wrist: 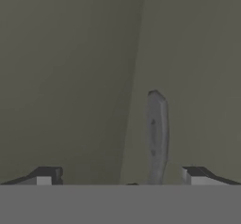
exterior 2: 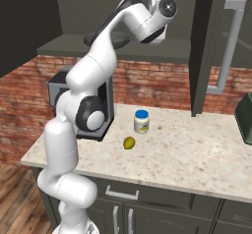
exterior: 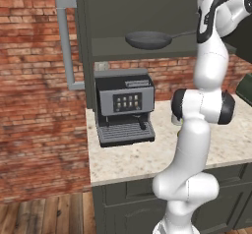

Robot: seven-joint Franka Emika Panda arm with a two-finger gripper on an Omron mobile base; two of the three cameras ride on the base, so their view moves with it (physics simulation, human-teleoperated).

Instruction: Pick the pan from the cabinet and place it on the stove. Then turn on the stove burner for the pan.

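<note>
Jaws spread wide on the gripper (wrist: 120,178), straddling the pan (exterior: 148,40) handle end inside the open cabinet (exterior: 147,12), not clamped yet.

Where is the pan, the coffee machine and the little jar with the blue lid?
pan (exterior: 147,40), left base view, on its dark bowl.
coffee machine (exterior: 124,102), left base view, on its front panel.
jar (exterior 2: 141,123), right base view, on its white body.

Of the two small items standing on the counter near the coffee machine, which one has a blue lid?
The white jar has the blue lid. It stands upright, farther back on the counter than the small yellow-green fruit, which has no lid.
</note>
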